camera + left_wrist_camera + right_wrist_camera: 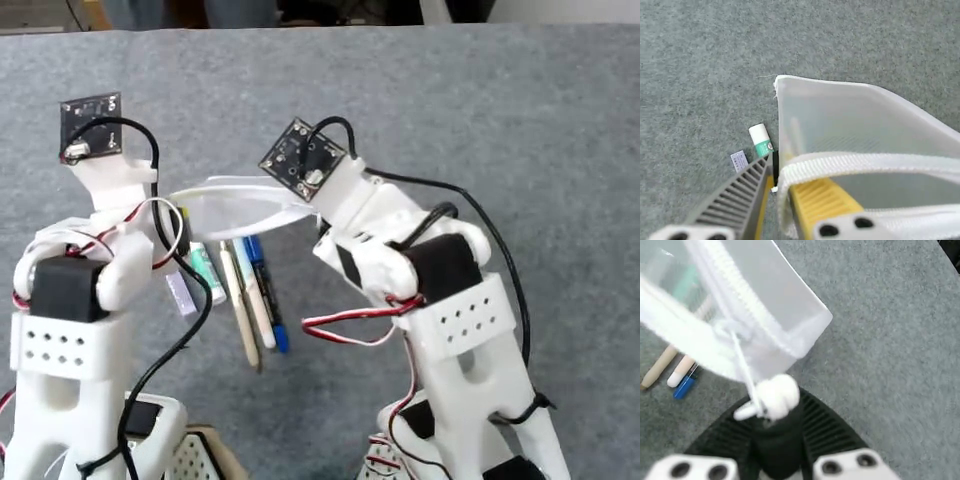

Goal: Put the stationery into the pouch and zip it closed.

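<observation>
Two white arms hold a translucent pouch (235, 205) up between them, with the stationery loose beneath it.
Left gripper (777, 172) is clamped on the pouch's webbing rim, one jaw inside and one outside. Under the pouch, on the grey desk (500, 120) between the arms, lie a green-and-white tube (205, 268), a pencil (240, 310), a white pen (257, 300) and a blue pen (268, 300). Right gripper (772, 415) is closed on the white zip pull (780, 395). Nothing looks loaded yet. The pouch is probably best lowered with its mouth toward the pens and the left grip firm, freeing the right arm to pick.

Bright, even, diffuse light; shadows soft, faint.
</observation>
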{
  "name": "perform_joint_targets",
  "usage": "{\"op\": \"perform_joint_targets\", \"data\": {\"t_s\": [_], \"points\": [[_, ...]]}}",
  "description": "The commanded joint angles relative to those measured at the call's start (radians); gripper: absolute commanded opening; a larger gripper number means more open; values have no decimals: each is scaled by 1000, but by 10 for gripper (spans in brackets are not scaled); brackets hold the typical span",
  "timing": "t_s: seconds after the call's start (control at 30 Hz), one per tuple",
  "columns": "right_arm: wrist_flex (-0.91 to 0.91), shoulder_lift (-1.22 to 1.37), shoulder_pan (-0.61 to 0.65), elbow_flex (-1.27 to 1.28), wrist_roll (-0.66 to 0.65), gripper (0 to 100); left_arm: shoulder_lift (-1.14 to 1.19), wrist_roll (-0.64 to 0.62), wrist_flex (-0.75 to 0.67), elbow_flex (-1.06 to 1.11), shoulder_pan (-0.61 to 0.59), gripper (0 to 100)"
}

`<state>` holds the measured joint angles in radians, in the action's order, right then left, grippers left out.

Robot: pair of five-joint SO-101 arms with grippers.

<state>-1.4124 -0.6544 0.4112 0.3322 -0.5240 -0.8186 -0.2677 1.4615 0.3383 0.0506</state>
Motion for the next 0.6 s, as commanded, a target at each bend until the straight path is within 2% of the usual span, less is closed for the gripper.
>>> {"op": "perform_joint_targets", "data": {"t_s": [0.0,0.1,0.17,0.4,0.5,0.57], "points": [[-44,-2,-3,-91,-2,15,-8,-6,43,-91,-2,28],[-91,-2,-2,-168,-2,18,-8,-8,64,-108,-7,28],[-120,-2,-2,-222,-2,67,-8,-8,75,-110,-8,28],[-187,-2,-2,-331,6,464,-15,-8,132,-113,-10,28],[-224,-7,-3,-367,6,579,-17,-8,155,-114,-25,28],[-241,-30,-3,-398,23,616,-17,-8,163,-114,-67,28]]}}
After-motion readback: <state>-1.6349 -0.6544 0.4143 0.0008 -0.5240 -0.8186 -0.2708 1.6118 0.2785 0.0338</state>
